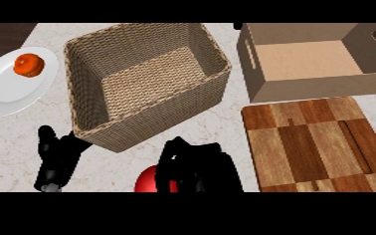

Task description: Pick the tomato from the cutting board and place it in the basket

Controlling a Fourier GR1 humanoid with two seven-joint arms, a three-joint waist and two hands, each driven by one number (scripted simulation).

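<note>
- Near the lower edge of the head view, just right of centre, the right hand (197, 167) is seen from above with its black fingers curled down around a red tomato (149, 180).
- Only the tomato's left side shows, bulging out from under the hand; the rest is hidden by the fingers and cut off by the lower edge of the view.
- Because so little of the tomato is visible, its long axis and the way its stem end points cannot be told.
- The tomato is off the cutting board, over the pale marble counter (220, 124), between the board and the basket's near corner.
- At lower left, the left hand (57, 157) rests over the counter with relaxed, straight fingers, holding nothing, close to the basket's near left corner.
- A rectangular woven wicker basket (206, 79) sits just beyond both hands, turned at an angle, its woven floor showing.
- To the right of the right hand lies a wooden cutting board (308, 144) of light and dark strips.
- Beyond the board stands an open cardboard box (308, 87).
- At far left, a white plate (15, 92) carries a small orange fruit (29, 64), well apart from the tomato.
</note>
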